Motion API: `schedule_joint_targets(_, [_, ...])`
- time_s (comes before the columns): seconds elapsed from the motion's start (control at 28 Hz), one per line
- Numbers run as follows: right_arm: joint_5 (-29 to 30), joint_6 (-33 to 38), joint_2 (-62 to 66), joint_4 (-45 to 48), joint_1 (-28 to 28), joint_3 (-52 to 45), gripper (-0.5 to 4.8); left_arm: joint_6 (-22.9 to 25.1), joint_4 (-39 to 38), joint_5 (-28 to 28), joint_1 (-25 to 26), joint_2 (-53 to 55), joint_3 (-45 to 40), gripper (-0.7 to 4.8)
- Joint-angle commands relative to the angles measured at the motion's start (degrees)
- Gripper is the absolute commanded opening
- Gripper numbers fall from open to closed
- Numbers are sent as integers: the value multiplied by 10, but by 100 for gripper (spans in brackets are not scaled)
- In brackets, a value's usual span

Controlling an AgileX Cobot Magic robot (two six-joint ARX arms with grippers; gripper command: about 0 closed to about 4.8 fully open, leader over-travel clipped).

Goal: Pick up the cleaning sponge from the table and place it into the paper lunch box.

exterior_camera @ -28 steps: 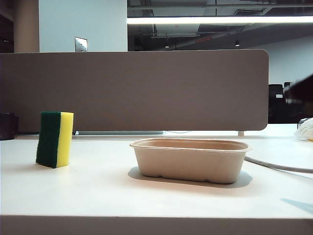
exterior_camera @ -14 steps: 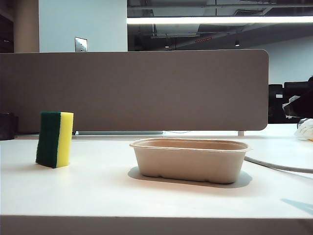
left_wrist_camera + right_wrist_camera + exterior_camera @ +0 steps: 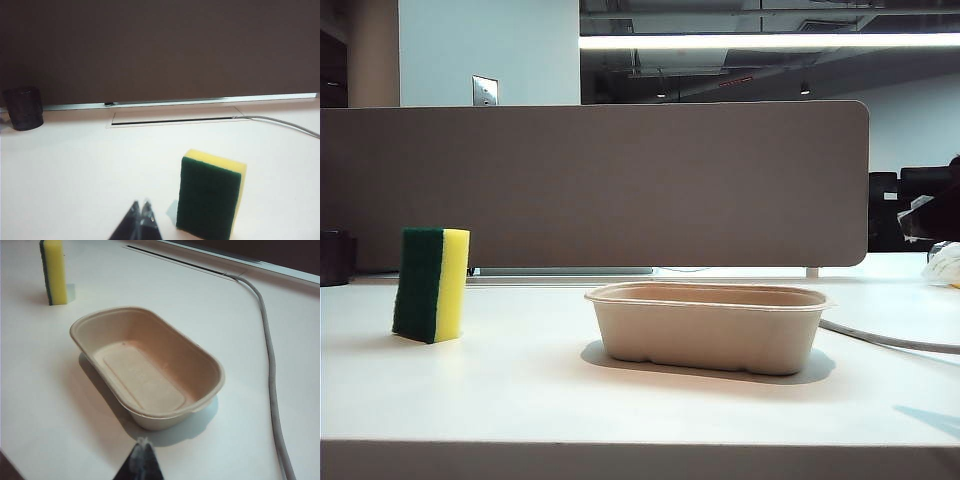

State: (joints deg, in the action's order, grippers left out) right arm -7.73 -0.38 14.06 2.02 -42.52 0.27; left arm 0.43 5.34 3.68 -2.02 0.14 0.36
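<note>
Yellow foam, green-faced, the cleaning sponge [image 3: 431, 285] stands upright on the smooth white table [image 3: 520, 390], apart from the rounded moulded-fibre paper lunch box [image 3: 710, 325]. Left gripper [image 3: 140, 211] and right gripper [image 3: 142, 446] both show fingers pressed together, holding nothing.

The flat white table [image 3: 520, 400] carries a yellow-and-green foam sponge [image 3: 432, 284], standing on end. A beige moulded-fibre tray [image 3: 710, 325] and grey cable [image 3: 890, 340] lie nearby.

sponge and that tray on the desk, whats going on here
Nothing is being handled yet. The cleaning sponge stands upright on its edge on the table, off to the left of the paper lunch box, which is empty. The left gripper is shut and is held well back from the sponge, not touching it. The right gripper also looks shut, with its tips well off to the right of the box. A grey cable lies on the table beside the box.
</note>
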Motion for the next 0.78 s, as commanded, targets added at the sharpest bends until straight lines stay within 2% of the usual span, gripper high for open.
schedule_joint_targets(0.04, [-1,-1,0,8,-1,0,-5,2,4,2,0,0,1,-5])
schedule_joint_targets(0.78, [-1,-1,0,8,-1,0,-5,0,0,2,0,0,0,-5])
